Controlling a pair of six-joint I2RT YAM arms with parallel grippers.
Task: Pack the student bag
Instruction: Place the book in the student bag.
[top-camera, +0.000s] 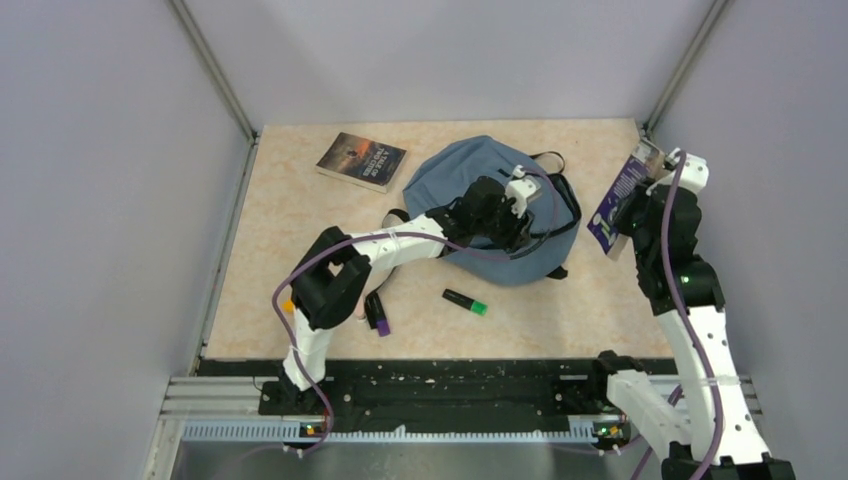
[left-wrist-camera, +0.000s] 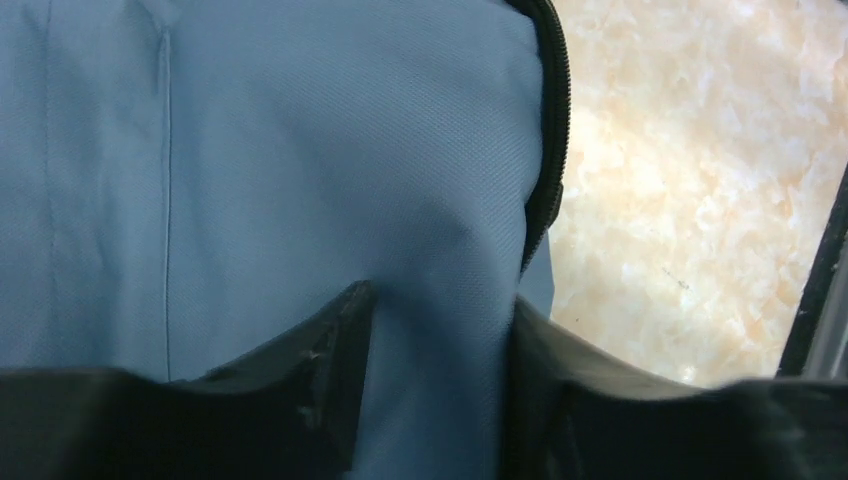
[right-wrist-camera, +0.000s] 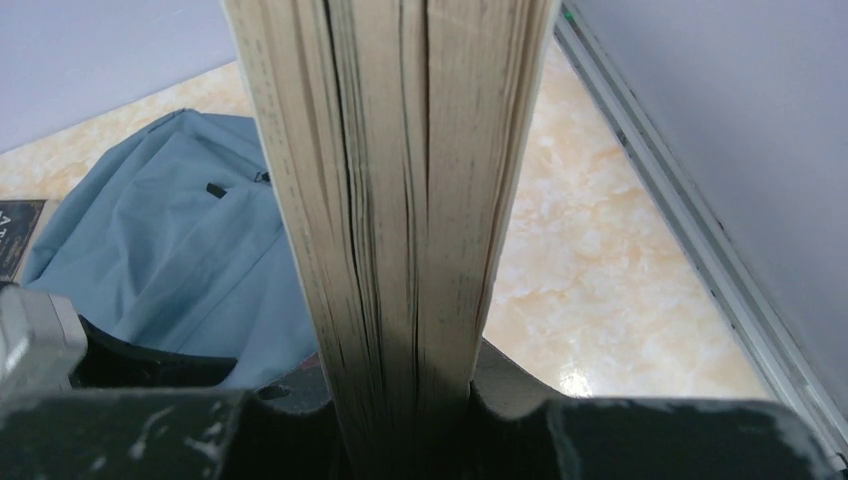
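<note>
The slate-blue student bag (top-camera: 465, 185) lies flat in the middle of the table, its black straps at the right. My left gripper (top-camera: 517, 228) presses down on its right part. In the left wrist view the gripper (left-wrist-camera: 440, 300) stands open, with a ridge of the bag's fabric (left-wrist-camera: 280, 150) between the two fingers, next to the black zipper (left-wrist-camera: 553, 120). My right gripper (top-camera: 640, 205) hangs above the table's right edge, shut on a purple-covered book (top-camera: 615, 200) held upright. In the right wrist view the book's page edges (right-wrist-camera: 390, 180) fill the gap of the gripper (right-wrist-camera: 400, 375).
A second book (top-camera: 361, 160) with a dark cover lies at the back left of the bag. A green highlighter (top-camera: 466, 301) lies in front of the bag, and a purple marker (top-camera: 379, 318) near the left arm. Metal frame posts and grey walls close in the table.
</note>
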